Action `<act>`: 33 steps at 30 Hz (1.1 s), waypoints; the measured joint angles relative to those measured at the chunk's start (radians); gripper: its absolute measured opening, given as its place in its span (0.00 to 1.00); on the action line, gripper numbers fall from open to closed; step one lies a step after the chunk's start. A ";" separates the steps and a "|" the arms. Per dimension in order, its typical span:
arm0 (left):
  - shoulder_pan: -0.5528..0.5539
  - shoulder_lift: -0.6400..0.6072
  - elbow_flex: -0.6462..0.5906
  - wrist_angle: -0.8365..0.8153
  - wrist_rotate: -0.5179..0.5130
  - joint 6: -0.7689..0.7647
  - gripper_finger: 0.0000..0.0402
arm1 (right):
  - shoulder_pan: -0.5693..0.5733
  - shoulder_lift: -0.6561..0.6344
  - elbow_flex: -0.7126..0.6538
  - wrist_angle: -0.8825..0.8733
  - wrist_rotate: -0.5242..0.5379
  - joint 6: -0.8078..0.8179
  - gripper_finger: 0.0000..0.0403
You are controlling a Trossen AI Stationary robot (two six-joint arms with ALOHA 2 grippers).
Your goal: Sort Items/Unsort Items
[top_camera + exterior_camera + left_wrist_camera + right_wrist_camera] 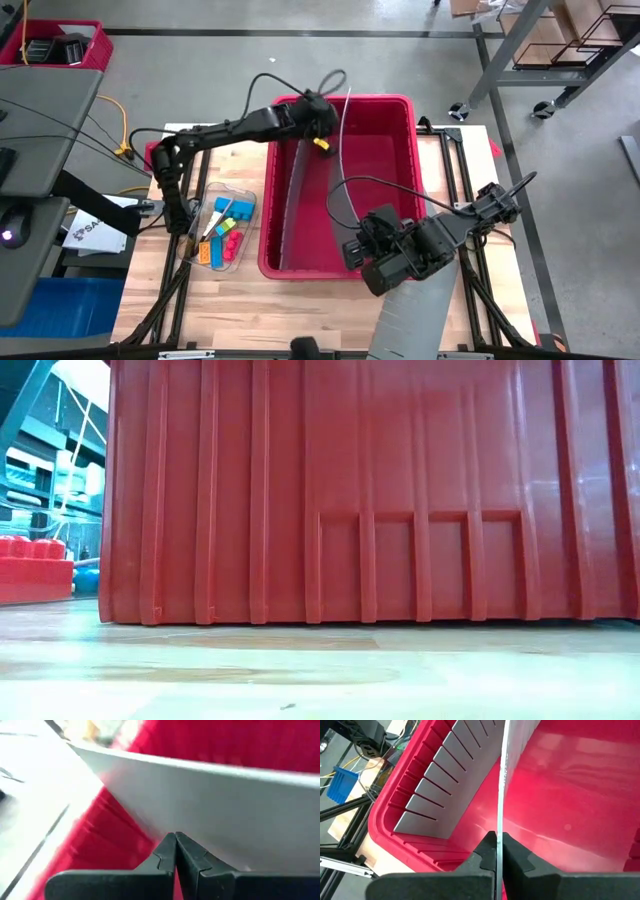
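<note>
Gripping: right gripper (pixel 499 851) pinches a thin grey divider sheet (pixel 502 780) edge-on at the near wall of the red bin (pixel 400 110).
Left gripper (pixel 175 851): fingers pressed together, nothing seen between them, poised over the bin's far side just beside a slotted grey divider panel (pixel 292 205).
Items: coloured blocks (pixel 222 240) in a clear tray (pixel 243 192) near the desk's left edge, beside the bin.
Bin: centre of the desk.
</note>
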 joint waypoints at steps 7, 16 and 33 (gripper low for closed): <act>0.061 0.063 -0.059 0.102 0.078 -0.081 0.00 | 0.000 0.000 0.000 0.001 -0.003 -0.013 0.00; 0.035 0.153 -0.085 0.167 0.107 -0.174 0.00 | 0.000 0.000 0.000 0.002 -0.017 -0.019 0.00; -0.034 0.175 -0.084 0.271 0.138 -0.271 0.00 | 0.045 -0.001 0.002 0.061 -0.050 -0.036 0.00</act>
